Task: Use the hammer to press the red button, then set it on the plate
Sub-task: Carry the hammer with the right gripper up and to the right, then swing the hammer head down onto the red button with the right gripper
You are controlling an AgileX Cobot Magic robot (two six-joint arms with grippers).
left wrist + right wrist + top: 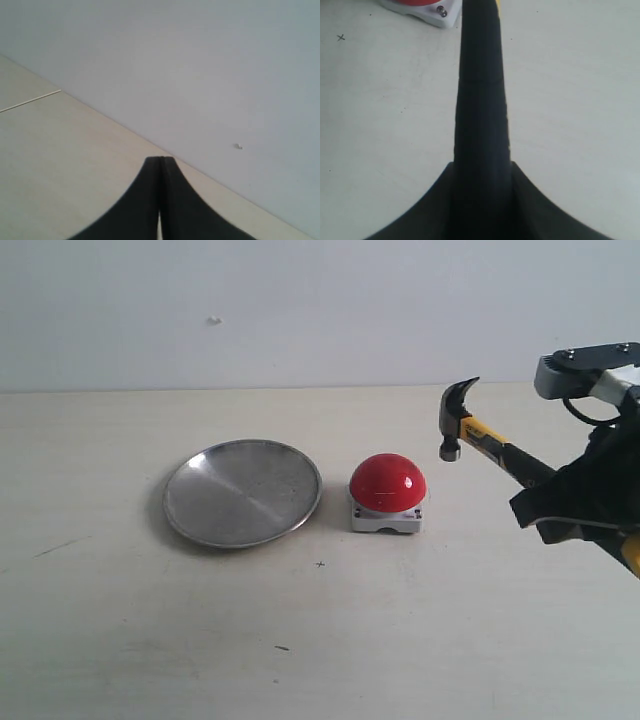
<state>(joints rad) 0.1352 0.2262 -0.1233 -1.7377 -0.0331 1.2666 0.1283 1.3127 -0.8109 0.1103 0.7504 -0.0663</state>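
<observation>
right tool (482, 186) clamped round the hammer (497, 450) handle, head up in the air near the red button (387, 483) and clear of it, plate (242, 492) on the counter (320, 640) close by on the button's other side, left tool (160, 167) pinched fully closed

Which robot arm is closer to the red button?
Right. The right tool holds the hammer beside the red button; the left tool sees only table and wall.

plate (242, 493) left of button (387, 483), hammer (462, 427) raised at right
</observation>
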